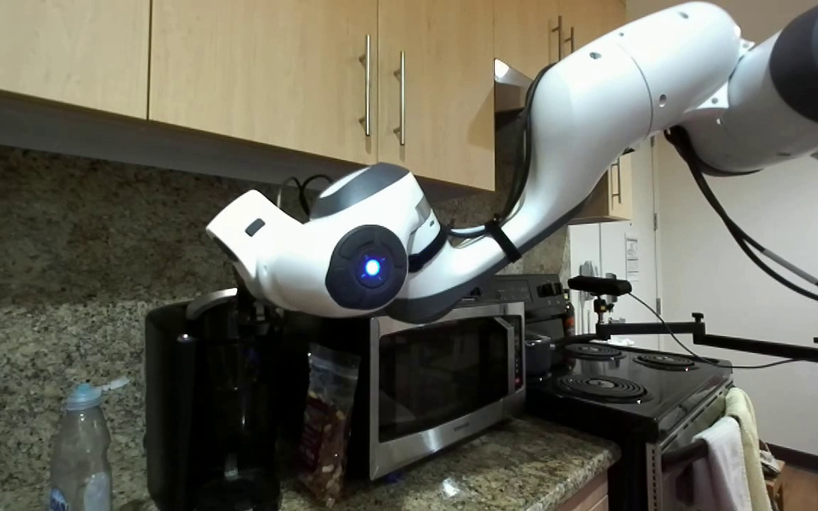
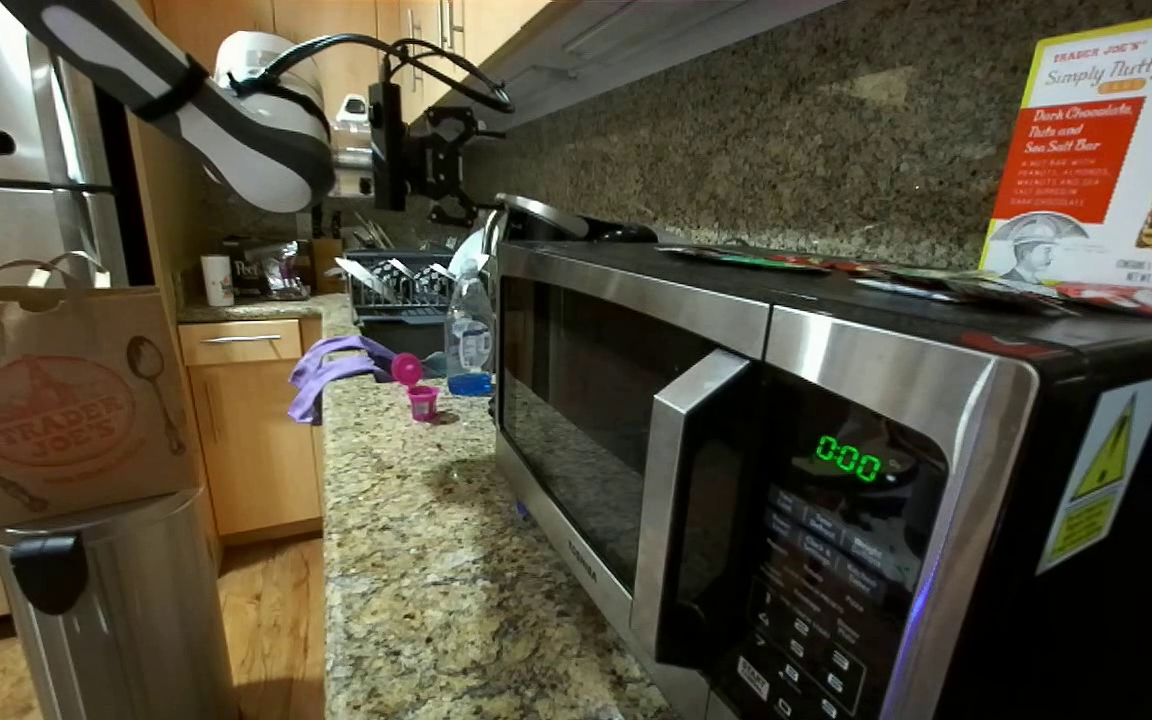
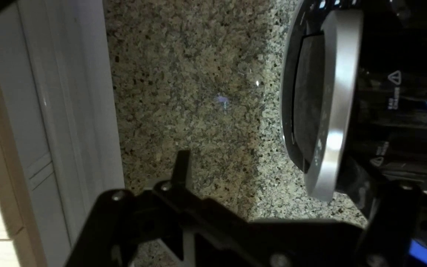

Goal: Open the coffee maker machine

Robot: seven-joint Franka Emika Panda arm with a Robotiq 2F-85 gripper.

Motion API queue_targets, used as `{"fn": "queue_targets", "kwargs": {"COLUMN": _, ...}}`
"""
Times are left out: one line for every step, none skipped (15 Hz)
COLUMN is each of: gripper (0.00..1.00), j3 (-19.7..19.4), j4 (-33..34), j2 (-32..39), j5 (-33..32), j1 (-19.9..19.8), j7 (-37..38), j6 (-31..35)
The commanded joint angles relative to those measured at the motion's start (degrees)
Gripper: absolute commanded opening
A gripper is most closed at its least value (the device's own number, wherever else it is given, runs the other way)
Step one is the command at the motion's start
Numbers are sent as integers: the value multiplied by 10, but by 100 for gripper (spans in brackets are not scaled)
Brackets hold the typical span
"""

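Note:
The glossy black coffee maker stands upright on the counter at the left in an exterior view. Its silver lid handle is at the top, and the lid looks down. In an exterior view, the handle shows behind the microwave, with most of the body hidden. In the wrist view, the curved handle is at the right. My gripper is open, its fingers wide apart, with the near end of the handle showing between them. My gripper is just in front of and above the handle, holding nothing.
The stainless microwave stands beside the coffee maker, with flat packets on top. A bag of nuts leans between them. A clear bottle stands at the other side. Upper cabinets hang above the arm. A pink cup sits on the counter.

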Motion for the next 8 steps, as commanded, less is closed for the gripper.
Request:
{"fn": "queue_targets", "kwargs": {"gripper": 100, "j3": 10, "j4": 6, "j2": 14, "j5": -59, "j1": 3, "j7": 57, "j6": -76}}
{"fn": "queue_targets", "kwargs": {"gripper": 100, "j3": 11, "j4": 5, "j2": 18, "j5": -71, "j1": 6, "j7": 69, "j6": -103}}
{"fn": "queue_targets", "kwargs": {"gripper": 100, "j3": 13, "j4": 4, "j2": 22, "j5": -84, "j1": 8, "j7": 82, "j6": -126}}
{"fn": "queue_targets", "kwargs": {"gripper": 100, "j3": 15, "j4": 5, "j2": 27, "j5": -93, "j1": 9, "j7": 91, "j6": -145}}
{"fn": "queue_targets", "kwargs": {"gripper": 100, "j3": 16, "j4": 3, "j2": 31, "j5": -101, "j1": 11, "j7": 99, "j6": -165}}
{"fn": "queue_targets", "kwargs": {"gripper": 100, "j3": 17, "j4": 2, "j2": 35, "j5": -106, "j1": 13, "j7": 104, "j6": -180}}
{"fn": "queue_targets", "kwargs": {"gripper": 100, "j3": 19, "j4": 2, "j2": 39, "j5": -112, "j1": 13, "j7": 109, "j6": -193}}
{"fn": "queue_targets", "kwargs": {"gripper": 100, "j3": 20, "j4": 2, "j2": 42, "j5": -116, "j1": 14, "j7": 112, "j6": -205}}
